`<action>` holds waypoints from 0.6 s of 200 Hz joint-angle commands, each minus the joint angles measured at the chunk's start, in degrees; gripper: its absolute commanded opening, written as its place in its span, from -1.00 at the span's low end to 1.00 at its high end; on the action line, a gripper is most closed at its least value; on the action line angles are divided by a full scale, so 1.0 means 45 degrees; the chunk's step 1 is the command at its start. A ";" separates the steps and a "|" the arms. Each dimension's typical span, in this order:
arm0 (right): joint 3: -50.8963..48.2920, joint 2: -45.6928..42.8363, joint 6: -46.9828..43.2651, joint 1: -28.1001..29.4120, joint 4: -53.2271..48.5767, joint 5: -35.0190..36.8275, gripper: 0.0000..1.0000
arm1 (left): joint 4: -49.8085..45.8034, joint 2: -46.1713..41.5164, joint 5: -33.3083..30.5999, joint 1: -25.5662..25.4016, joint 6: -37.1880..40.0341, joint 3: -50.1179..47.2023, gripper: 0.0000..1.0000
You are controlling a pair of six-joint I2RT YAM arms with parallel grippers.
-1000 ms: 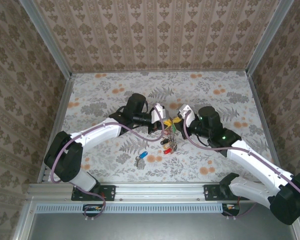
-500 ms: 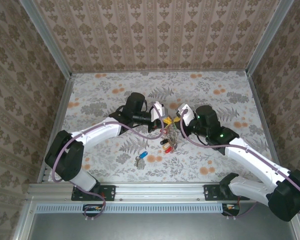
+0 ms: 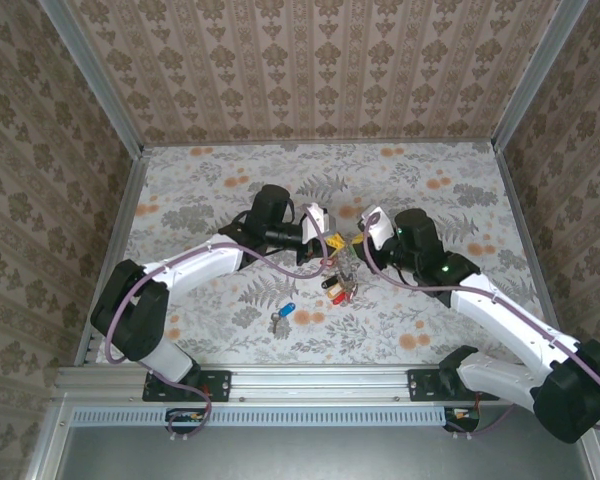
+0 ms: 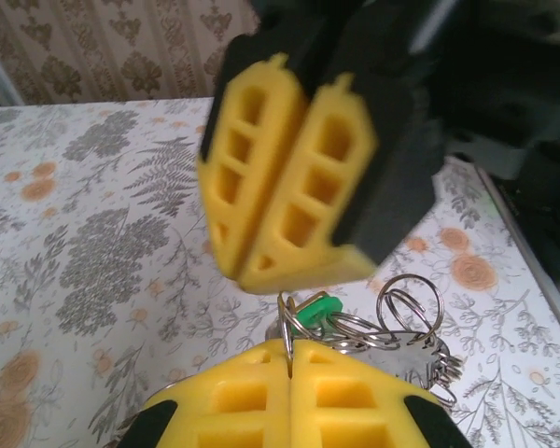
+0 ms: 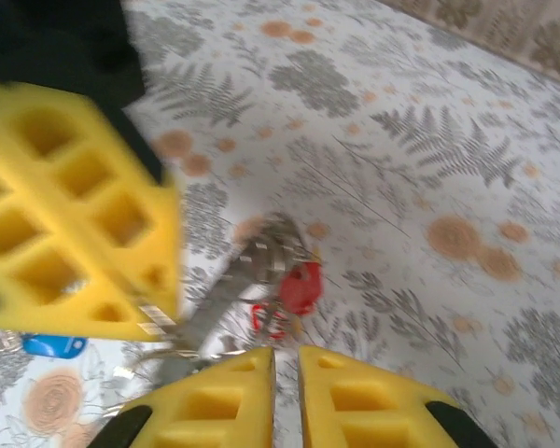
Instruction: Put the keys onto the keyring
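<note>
while left gripper (image 4: pixel 289 359) tight on keyring (image 4: pixel 351 328), right gripper (image 5: pixel 286 357) barely ajar beside it

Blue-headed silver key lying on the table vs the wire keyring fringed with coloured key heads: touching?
Apart. The top external view shows a strip of bare patterned table between the blue-headed key and the keyring.

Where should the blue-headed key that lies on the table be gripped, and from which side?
Grip the blue-headed key by its blue plastic head, coming straight down and closing across its narrow width. The key lies flat on the table, apart from the keyring, with free room around it; the silver end looks thinner, probably harder to pinch.
</note>
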 commanded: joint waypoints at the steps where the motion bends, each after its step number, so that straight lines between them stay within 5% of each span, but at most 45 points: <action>1: 0.0216 -0.0243 -0.0143 -0.0276 -0.0700 0.0533 -0.54 | 0.0531 -0.0288 0.1134 -0.0110 0.0088 0.0110 -1.00; 43: 0.0241 -0.1009 -0.0544 -0.0509 -0.1047 0.0465 -0.39 | -0.0024 -0.0327 0.1071 -0.0112 0.0579 0.0244 -1.00; 120: -0.0014 -0.1573 -0.4217 -0.0506 -0.1161 -0.3413 -0.46 | -0.1318 -0.0581 0.1321 -0.0189 0.1542 0.0573 -1.00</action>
